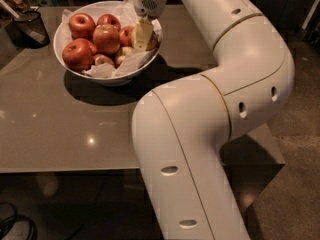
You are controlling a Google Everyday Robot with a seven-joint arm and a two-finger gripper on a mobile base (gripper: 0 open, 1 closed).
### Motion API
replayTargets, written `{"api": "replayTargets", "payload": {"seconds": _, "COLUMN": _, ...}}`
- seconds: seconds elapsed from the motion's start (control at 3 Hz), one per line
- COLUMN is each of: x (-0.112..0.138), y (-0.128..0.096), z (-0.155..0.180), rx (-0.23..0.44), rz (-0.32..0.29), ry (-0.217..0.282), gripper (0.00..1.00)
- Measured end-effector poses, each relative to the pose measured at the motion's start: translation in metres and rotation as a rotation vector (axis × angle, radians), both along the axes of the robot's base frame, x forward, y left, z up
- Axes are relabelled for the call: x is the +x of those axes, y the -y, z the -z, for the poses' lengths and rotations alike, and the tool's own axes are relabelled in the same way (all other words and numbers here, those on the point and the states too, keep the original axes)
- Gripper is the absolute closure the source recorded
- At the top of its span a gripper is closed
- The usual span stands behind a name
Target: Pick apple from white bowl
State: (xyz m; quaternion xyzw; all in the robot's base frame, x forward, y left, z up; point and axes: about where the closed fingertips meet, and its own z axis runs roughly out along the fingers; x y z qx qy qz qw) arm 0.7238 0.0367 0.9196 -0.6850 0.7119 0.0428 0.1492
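Note:
The white bowl [116,77] stands on the far left part of the table, lined with crumpled white paper [131,60]. Several red apples lie in it, among them a large one [106,38] in the middle, one [77,54] at the front left and one [81,23] at the back left. My gripper [142,34] reaches down from above into the right side of the bowl, right next to an apple [127,35] on its left. I cannot tell whether it holds anything.
A small black mesh cup [31,28] stands left of the bowl near the table's left edge. The grey-brown table [75,134] runs toward me, its front edge low in view. My white arm [215,114] covers the table's right side.

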Motion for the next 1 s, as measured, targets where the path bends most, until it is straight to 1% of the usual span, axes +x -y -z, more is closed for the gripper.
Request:
{"api": "replayTargets", "payload": {"seconds": 0.67, "x": 0.0123, "y": -0.0081, "z": 0.0038, "rx": 0.020, "rz": 0.006, "ry": 0.033, "gripper": 0.89}}
{"api": "replayTargets", "payload": {"seconds": 1.0, "x": 0.0123, "y": -0.0082, "z": 0.0037, "rx": 0.020, "rz": 0.006, "ry": 0.033, "gripper": 1.00}}
